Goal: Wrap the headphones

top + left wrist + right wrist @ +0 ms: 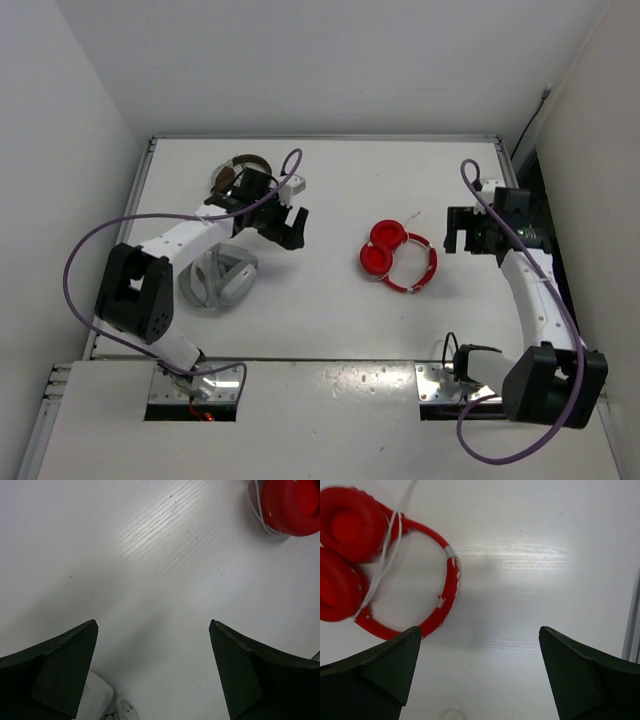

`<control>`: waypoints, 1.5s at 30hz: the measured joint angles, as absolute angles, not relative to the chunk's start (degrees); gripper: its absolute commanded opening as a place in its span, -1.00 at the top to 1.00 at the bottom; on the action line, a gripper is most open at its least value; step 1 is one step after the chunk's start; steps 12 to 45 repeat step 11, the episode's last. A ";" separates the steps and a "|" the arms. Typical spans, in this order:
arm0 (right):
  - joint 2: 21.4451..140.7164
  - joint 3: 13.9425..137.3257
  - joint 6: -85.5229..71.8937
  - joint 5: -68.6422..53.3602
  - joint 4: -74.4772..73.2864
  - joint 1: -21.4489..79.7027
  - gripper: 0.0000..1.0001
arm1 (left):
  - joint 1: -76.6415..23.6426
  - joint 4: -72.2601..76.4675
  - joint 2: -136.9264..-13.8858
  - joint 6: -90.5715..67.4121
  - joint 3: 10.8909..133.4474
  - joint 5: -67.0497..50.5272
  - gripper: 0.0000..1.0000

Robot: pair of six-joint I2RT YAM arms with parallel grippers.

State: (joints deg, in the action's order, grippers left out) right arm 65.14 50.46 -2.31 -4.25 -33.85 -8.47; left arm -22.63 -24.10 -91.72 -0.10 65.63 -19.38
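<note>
- The red headphones (397, 257) lie flat on the table (340, 320), with the 2 ear cups side by side and the white cable (382, 565) crossing the cups
- The left gripper (290, 228) is left of the red headphones and well apart from them, jaws spread wide, grasping nothing
- The right gripper (455, 236) is right of the red headphones, near the headband, jaws spread wide, empty
- The grey-white headphones (220, 280) and brown-and-silver headphones (238, 172) lie further left of the red headphones

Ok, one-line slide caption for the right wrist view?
Right gripper open above the white table, bright red over-ear headphones lying ahead, thin white cable draped across them.
</note>
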 measured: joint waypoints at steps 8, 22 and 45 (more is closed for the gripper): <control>63.26 45.17 0.21 -4.58 -33.69 -11.42 -1.00 | -22.39 -23.05 -89.62 -0.08 61.39 -18.39 -0.99; 62.87 45.08 0.21 -4.58 -33.06 -11.62 -1.00 | -22.39 -22.52 -88.92 -0.12 60.49 -18.13 -0.99; 62.87 45.08 0.21 -4.58 -33.06 -11.62 -1.00 | -22.39 -22.52 -88.92 -0.12 60.49 -18.13 -0.99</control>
